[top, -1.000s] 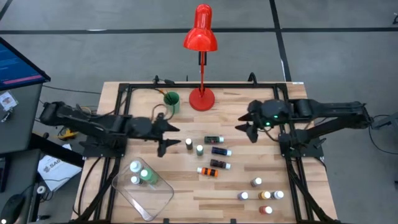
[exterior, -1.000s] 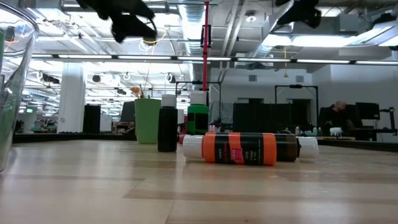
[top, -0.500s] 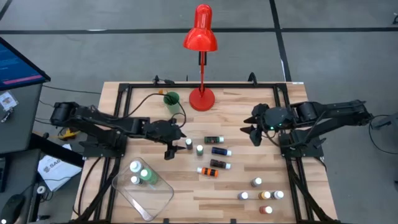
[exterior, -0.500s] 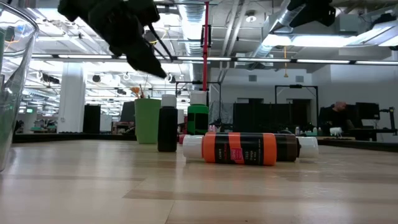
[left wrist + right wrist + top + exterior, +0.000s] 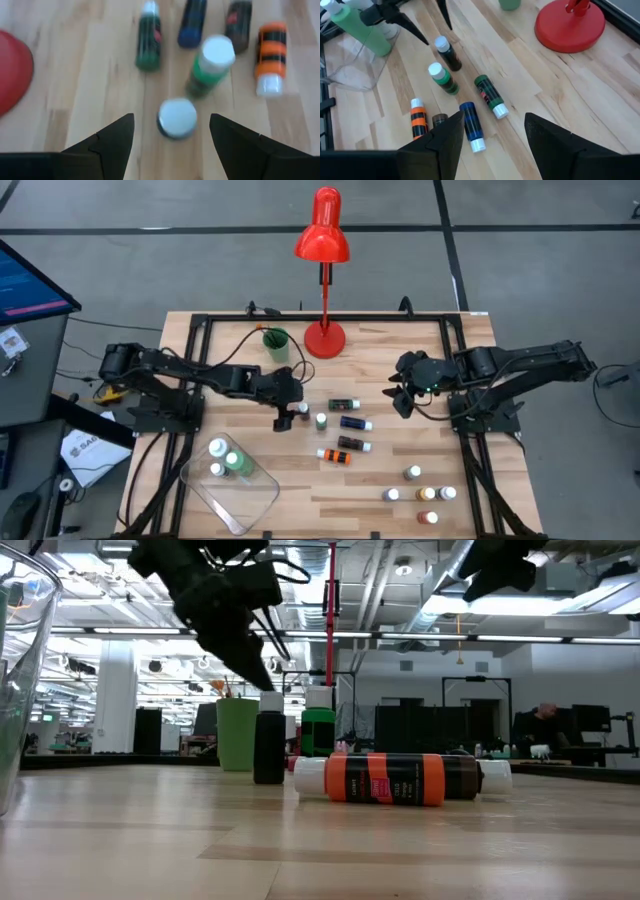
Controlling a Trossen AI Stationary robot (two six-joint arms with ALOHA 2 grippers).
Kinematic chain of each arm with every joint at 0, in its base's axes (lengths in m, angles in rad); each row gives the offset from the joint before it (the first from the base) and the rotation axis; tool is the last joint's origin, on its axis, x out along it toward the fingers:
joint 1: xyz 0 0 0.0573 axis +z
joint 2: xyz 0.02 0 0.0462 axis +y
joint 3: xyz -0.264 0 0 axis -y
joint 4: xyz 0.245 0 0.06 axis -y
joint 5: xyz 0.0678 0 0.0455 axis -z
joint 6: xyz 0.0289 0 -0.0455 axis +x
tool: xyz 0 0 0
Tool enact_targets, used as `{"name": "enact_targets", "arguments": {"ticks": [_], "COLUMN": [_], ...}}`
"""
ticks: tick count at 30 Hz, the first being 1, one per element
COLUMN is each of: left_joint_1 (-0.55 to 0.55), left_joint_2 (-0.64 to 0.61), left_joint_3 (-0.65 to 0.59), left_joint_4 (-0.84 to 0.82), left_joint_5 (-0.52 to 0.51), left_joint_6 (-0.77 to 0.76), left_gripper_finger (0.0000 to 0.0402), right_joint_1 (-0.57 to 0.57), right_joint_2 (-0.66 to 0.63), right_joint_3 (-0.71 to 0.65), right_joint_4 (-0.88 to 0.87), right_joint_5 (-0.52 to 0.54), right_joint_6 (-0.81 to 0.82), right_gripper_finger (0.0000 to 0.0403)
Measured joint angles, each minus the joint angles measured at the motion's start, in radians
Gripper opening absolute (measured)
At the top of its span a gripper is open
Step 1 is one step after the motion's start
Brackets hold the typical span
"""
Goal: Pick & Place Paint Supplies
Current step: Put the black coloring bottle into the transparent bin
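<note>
Small white-capped paint bottles sit mid-table: a dark one (image 5: pixel 303 411) and a green one (image 5: pixel 321 421) stand upright, while green (image 5: pixel 343 403), blue (image 5: pixel 355 423), brown (image 5: pixel 353 444) and orange (image 5: pixel 335 455) ones lie on their sides. Several more stand near the right near corner (image 5: pixel 420 494). My left gripper (image 5: pixel 288 411) is open and hovers over the dark bottle's cap (image 5: pixel 176 117), one finger on either side, not touching. My right gripper (image 5: pixel 400 395) is open, up in the air to the right of the bottles. The larger green bottle (image 5: pixel 237 463) stands in the clear tray (image 5: pixel 240 500).
A red desk lamp (image 5: pixel 325 335) stands at the far middle of the table. Beside it is a green cup (image 5: pixel 276 340) holding brushes. The clear tray near the left near corner also holds two white-capped bottles (image 5: pixel 217 447). Bare wood lies between the lying bottles and the right group.
My left gripper has moved toward the table's right and down, tipping its fingers downward, until it stands over the upright dark bottle. It has stayed open. No bottle has moved.
</note>
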Motion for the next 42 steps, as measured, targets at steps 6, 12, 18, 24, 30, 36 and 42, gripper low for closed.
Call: {"name": "enact_targets", "arguments": {"ticks": [6,12,18,24,30,36,42], "left_joint_1": [-0.012,0.004,0.003,0.003,0.003,0.003,0.003], "left_joint_2": [-0.003,0.024,0.059,0.044,0.046,0.046,0.046], "left_joint_3": [0.048,0.052,0.052,0.053,0.052,0.052,0.052], "left_joint_4": [-0.013,-0.021,-0.018,-0.006,-0.009,-0.006,-0.004], "left_joint_5": [-0.001,0.034,0.042,0.032,0.031,0.027,0.043], "left_joint_6": [0.032,0.032,0.032,0.029,0.029,0.028,0.003], "left_gripper_finger": [0.0253,0.0253,0.0253,0.0253,0.0253,0.0253,0.0253], "right_joint_1": [0.000,0.000,0.000,0.000,-0.009,-0.010,-0.026], "right_joint_2": [-0.004,-0.002,-0.004,-0.083,-0.242,-0.514,-0.739], "right_joint_3": [0.000,0.000,-0.033,-0.035,-0.060,-0.291,-0.463], "right_joint_4": [-0.005,-0.006,0.004,0.172,0.129,0.359,0.514], "right_joint_5": [0.000,0.000,0.002,-0.007,0.000,0.006,0.006], "right_joint_6": [0.012,0.012,0.006,-0.171,-0.259,-0.293,-0.272], "right_gripper_finger": [0.0200,0.0199,0.0200,0.0187,0.0170,0.0151,0.0110]}}
